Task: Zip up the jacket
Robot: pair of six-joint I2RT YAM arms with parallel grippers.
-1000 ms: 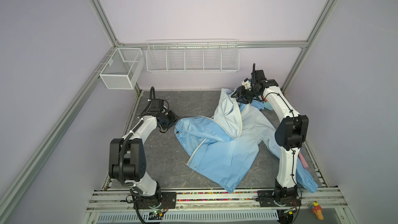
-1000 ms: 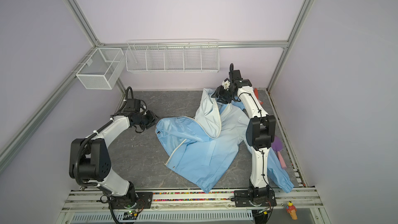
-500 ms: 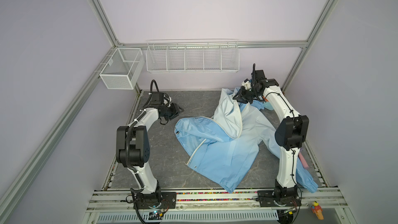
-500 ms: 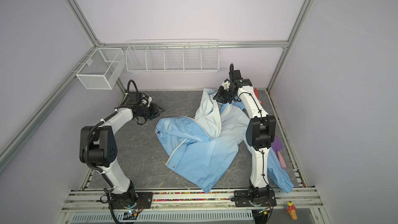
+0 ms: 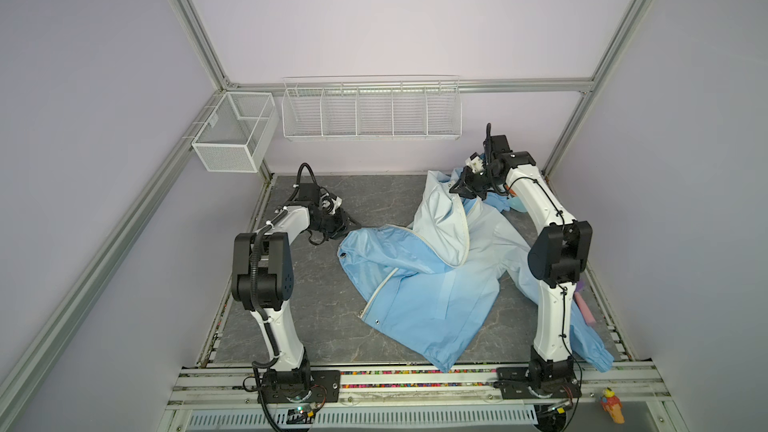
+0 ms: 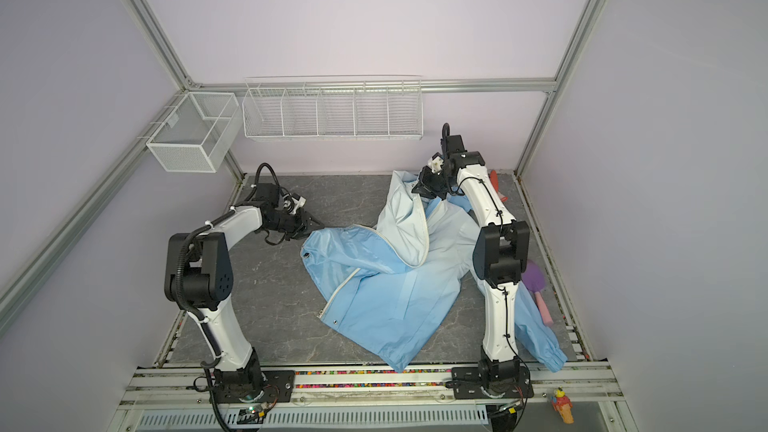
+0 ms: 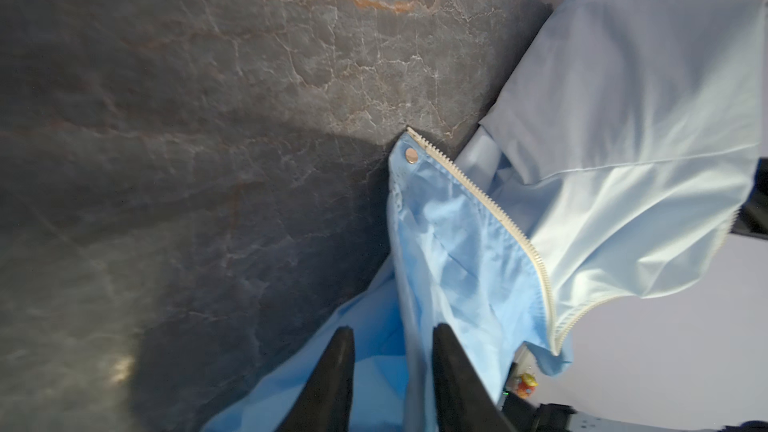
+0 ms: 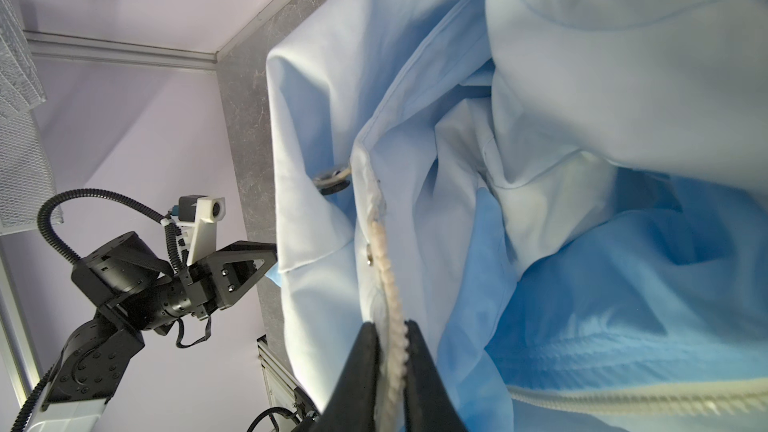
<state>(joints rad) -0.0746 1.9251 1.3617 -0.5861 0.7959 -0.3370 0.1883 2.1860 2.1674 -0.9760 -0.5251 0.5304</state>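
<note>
Right now the jacket [image 5: 419, 284] is lying open across the middle of the dark surface [image 5: 316, 317], reaching toward 3 o'clock. The right gripper [image 8: 390, 326] is pinching the white zipper [image 8: 388, 284] at the jacket's 1 o'clock corner, holding it up. The left gripper [image 7: 392, 332] is sitting at the jacket's 9 o'clock edge with blue cloth between its nearly closed jaws. Nobody can tell whether it is squeezing.

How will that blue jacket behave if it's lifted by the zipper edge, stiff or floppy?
Probably floppy: where the right gripper pinches the zipper edge, the jacket hangs in loose folds. Likely light, as one small pinch holds a panel up. Pushed, it would probably bunch rather than slide whole, judging by its wrinkles on the table.
</note>
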